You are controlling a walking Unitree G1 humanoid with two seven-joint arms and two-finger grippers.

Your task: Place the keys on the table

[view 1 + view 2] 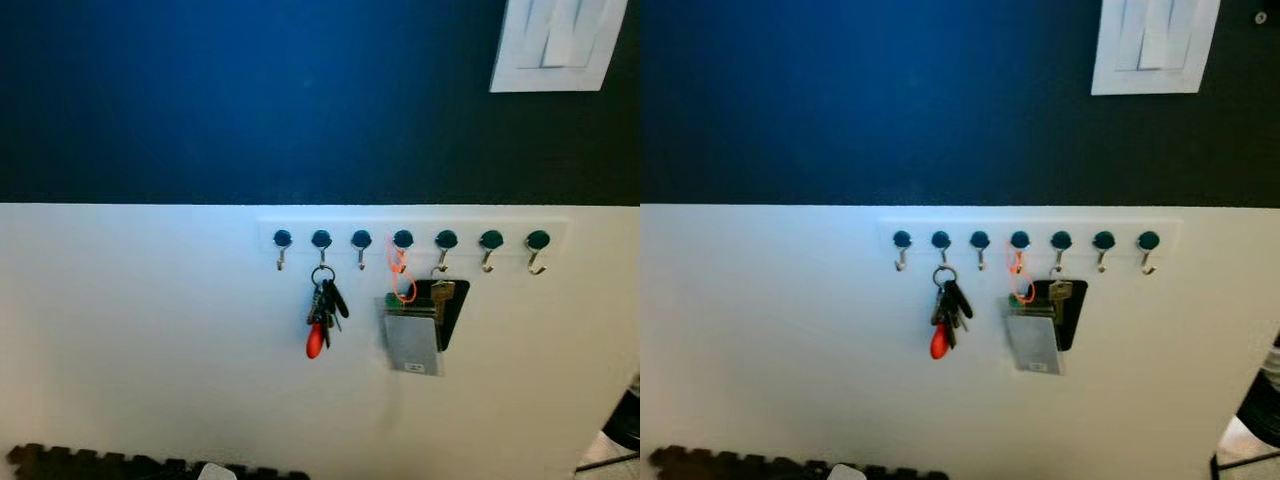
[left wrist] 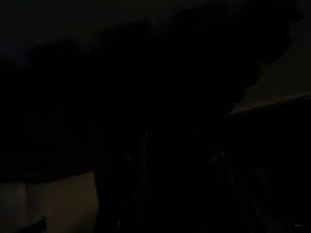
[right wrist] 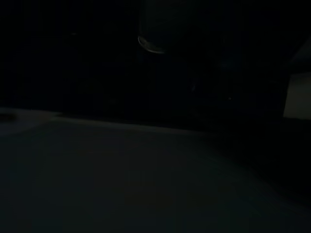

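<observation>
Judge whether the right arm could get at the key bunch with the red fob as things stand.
Probably yes: the key bunch hangs free on the second hook, with nothing in front. The card holder hangs two hooks over, apart from it.

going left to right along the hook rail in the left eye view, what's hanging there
Bare first hook → key bunch with red fob on the second hook → bare third hook → orange loop with grey card → brass key → two bare hooks.
</observation>
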